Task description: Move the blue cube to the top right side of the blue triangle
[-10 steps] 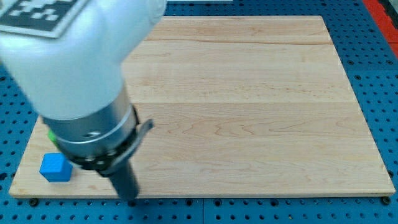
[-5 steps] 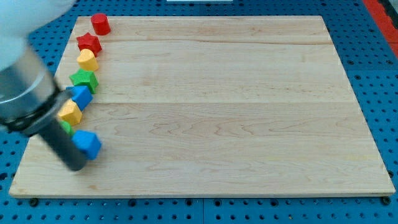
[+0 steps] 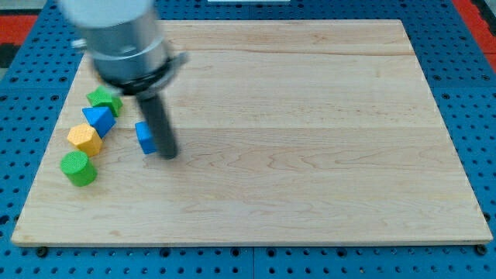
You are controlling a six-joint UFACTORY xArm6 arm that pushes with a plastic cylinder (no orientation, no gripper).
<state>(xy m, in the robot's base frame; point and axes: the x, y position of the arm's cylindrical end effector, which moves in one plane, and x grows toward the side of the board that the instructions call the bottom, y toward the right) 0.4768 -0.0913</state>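
Observation:
The blue cube [image 3: 144,137] sits on the wooden board [image 3: 310,155] at the left, partly hidden behind my rod. My tip [image 3: 168,154] is just to the cube's lower right, touching or almost touching it. The blue triangle [image 3: 99,119] lies to the cube's left and slightly above it, with a small gap between them. The arm's body covers the board's top left corner.
A green block [image 3: 105,99] sits above the blue triangle. A yellow block [image 3: 84,139] lies below the triangle's left, and a green cylinder [image 3: 78,168] lies below that. Blue pegboard [image 3: 473,93] surrounds the board.
The arm swung up and to the right. The blue cube moved from the lower left up and right to beside the blue triangle. The red and upper yellow blocks are now hidden by the arm.

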